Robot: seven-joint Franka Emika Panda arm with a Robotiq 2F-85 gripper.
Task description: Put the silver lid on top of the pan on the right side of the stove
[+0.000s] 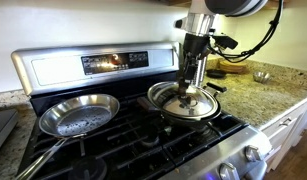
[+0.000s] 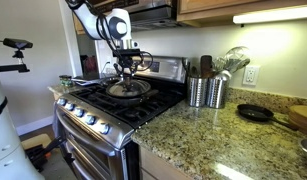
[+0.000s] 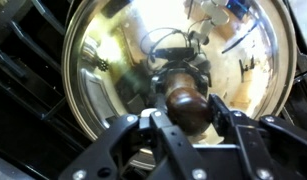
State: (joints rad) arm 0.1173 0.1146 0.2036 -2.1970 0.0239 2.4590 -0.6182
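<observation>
Here, the end effector (image 3: pixel 189 116) is clamped narrowly on the knob (image 3: pixel 185 98) of the silver lid (image 3: pixel 113 60).

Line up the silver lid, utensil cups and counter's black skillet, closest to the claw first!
In an exterior view:
1. silver lid: right under the gripper, on the stove.
2. utensil cups: on the counter beside the stove.
3. black skillet: farther along the counter.
</observation>
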